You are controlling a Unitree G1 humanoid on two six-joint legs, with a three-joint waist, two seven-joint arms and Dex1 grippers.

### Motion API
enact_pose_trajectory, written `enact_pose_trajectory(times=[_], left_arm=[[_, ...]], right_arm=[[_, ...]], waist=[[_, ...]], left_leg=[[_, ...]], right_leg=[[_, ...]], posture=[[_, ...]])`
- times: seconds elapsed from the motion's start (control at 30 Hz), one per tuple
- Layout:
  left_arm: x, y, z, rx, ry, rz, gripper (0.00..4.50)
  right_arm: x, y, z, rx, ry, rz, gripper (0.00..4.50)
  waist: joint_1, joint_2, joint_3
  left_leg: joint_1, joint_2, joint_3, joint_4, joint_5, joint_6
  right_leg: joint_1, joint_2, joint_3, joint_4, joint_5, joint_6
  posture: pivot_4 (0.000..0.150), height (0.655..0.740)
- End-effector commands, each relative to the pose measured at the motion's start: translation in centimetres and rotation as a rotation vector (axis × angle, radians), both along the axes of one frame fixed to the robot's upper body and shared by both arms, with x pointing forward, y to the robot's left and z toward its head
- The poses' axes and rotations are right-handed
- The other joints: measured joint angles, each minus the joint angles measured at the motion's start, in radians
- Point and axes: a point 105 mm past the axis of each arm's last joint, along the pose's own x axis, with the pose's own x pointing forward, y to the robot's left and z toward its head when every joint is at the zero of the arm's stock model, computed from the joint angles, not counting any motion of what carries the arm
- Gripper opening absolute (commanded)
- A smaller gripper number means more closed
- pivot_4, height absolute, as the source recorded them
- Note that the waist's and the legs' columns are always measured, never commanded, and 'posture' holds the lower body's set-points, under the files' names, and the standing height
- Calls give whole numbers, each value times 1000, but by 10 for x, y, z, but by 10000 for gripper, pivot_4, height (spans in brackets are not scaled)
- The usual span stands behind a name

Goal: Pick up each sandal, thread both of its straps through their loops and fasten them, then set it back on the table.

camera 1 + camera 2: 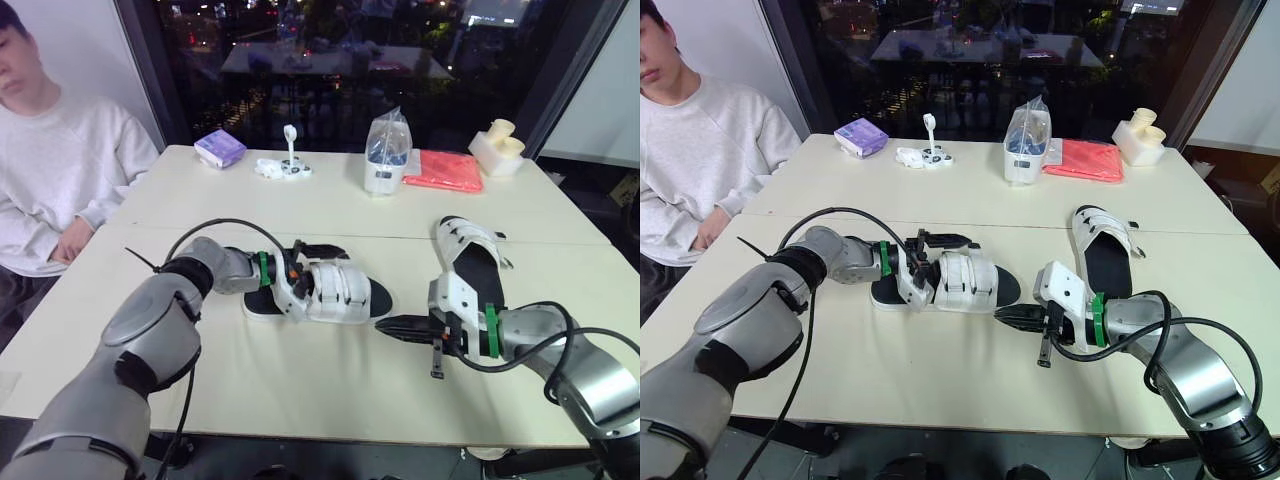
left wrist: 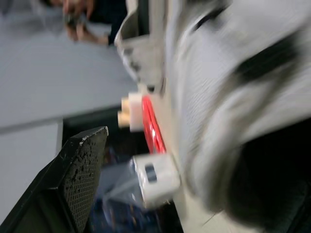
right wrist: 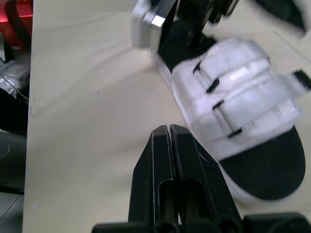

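Near the strapped sandal (image 1: pixel 345 290) toe, right gripper (image 3: pixel 169 130) pinched together, empty; left gripper (image 1: pixel 308 270) at its heel, grip unclear

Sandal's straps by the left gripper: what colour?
The straps are white; right wrist view shows them best.

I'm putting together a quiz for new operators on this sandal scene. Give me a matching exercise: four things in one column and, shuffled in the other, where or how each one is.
Things
1. purple box
2. red cloth
3. right gripper
4. second sandal

Places or states
A. fingers shut, tips by the toe of the middle sandal
B. far side, nearest the person
C. apart, right of the middle sandal
D. far side, beside the cream blocks

Pairs: 1-B, 2-D, 3-A, 4-C
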Motion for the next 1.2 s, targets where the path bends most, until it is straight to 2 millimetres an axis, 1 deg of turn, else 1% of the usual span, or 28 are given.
enact_pose_trajectory(times=[0.03,0.2,0.33,0.43,0.53,0.57,0.6,0.67,0.7,0.77,0.87,0.93,1.0,1.07,1.2], left_arm=[[0,-1,0,-12,-52,-21,44527],[3,-6,-1,-26,-92,-16,44527],[4,-10,-2,-27,-65,4,44527],[4,-13,-4,-3,-62,1,36198],[-3,-20,-3,-14,-64,-58,20833],[-4,-20,-3,-13,-64,-67,16486],[-5,-21,-3,-14,-67,-77,10447],[-7,-23,-3,-18,-77,-100,1425],[-8,-24,-3,-20,-80,-107,647],[-8,-25,-1,-33,-89,-107,647],[0,-27,2,-51,-130,-58,647],[13,-25,9,-81,-175,35,647],[27,-23,19,-132,-209,145,647],[37,-20,27,-167,-221,234,647],[67,-6,44,-228,-270,526,647]], right_arm=[[1,2,7,7,-35,13,0],[-1,2,5,5,-34,10,0],[-1,3,4,5,-36,8,0],[-1,3,4,3,-38,7,0],[-2,4,4,2,-40,4,0],[-2,4,4,2,-40,4,0],[-2,4,4,2,-41,3,0],[-2,4,4,3,-41,2,0],[-2,4,4,3,-42,1,0],[-3,4,3,3,-41,0,0],[-3,4,2,3,-40,-2,0],[-4,5,2,5,-40,-3,0],[-3,6,1,7,-39,-4,0],[-3,7,1,8,-39,-5,0],[-2,9,1,9,-42,-3,0]], waist=[[0,0,0],[0,0,0],[0,0,0],[0,0,0],[-1,0,0],[-1,0,0],[-1,0,0],[0,0,0],[0,0,0],[-1,0,0],[1,0,0],[2,0,0],[2,0,0],[-1,0,0],[-1,0,0]], left_leg=[[0,0,0,0,0,0],[0,0,0,0,0,1],[0,0,0,0,0,1],[0,0,0,1,0,1],[0,0,0,1,0,1],[0,0,0,1,0,1],[0,0,0,1,0,1],[0,0,0,1,0,1],[0,0,0,1,0,1],[0,0,0,1,0,1],[1,0,0,1,0,1],[1,0,0,1,0,1],[1,0,0,2,0,1],[0,0,0,2,0,1],[0,0,0,2,0,1]], right_leg=[[0,0,0,0,0,0],[0,0,0,-1,0,0],[0,0,0,-1,0,0],[0,0,0,-1,0,0],[0,0,0,-1,0,0],[0,0,0,-1,0,0],[0,0,0,-1,0,0],[0,0,0,-1,0,0],[0,0,0,-1,0,0],[0,0,0,-1,0,0],[0,0,0,-1,0,0],[1,0,0,-1,0,0],[1,0,0,0,0,0],[1,0,0,0,0,0],[0,0,1,1,0,1]], posture=[[1500,7400],[1500,7400],[1500,7400],[1500,7400],[1500,7400],[1500,7400],[1500,7400],[1500,7400],[1500,7400],[1500,7400],[1500,7400],[1500,7400],[1500,7400],[1500,7400],[1500,7400]])
